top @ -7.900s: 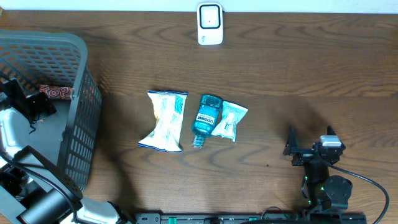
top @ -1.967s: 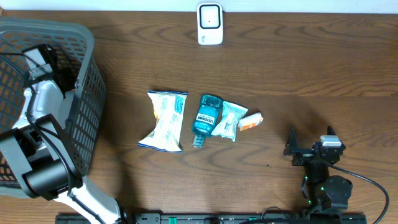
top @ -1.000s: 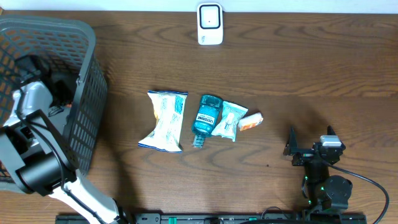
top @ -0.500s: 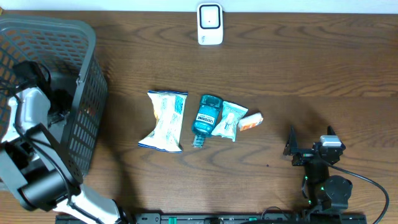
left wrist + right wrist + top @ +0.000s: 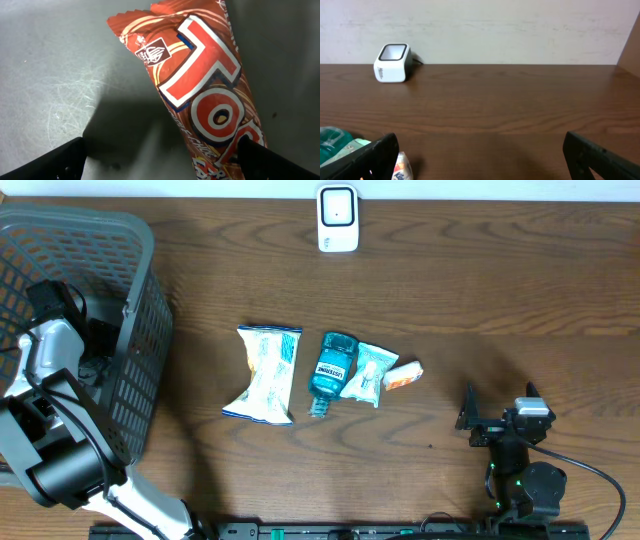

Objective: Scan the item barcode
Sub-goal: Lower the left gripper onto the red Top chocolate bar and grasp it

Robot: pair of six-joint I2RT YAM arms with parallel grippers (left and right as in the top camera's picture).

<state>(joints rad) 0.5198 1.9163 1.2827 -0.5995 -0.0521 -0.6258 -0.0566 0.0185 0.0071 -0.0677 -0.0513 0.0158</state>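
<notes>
Far left: grey plastic lattice basket (image 5: 138, 350). Inside, left gripper (image 5: 165, 156) released, jaws spread wide. Between fingertips, glossy red-brown candy bar wrapper (image 5: 210, 95), flat on scuffed basket floor. Mid-table: crinkled foil snack bag (image 5: 265, 373), teal plastic bottle (image 5: 330, 368). Rear: white boxy scanner (image 5: 337, 218). Right gripper (image 5: 498, 408) spread, empty.

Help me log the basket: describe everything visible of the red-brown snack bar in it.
The snack bar is a glossy, foil-like red-brown wrapper with big red letters edged white and blue and a crest near its crimped upper end. It lies flat, diagonally, on the grey basket floor, lower end out of frame. The open left gripper straddles it; contact unclear.
</notes>
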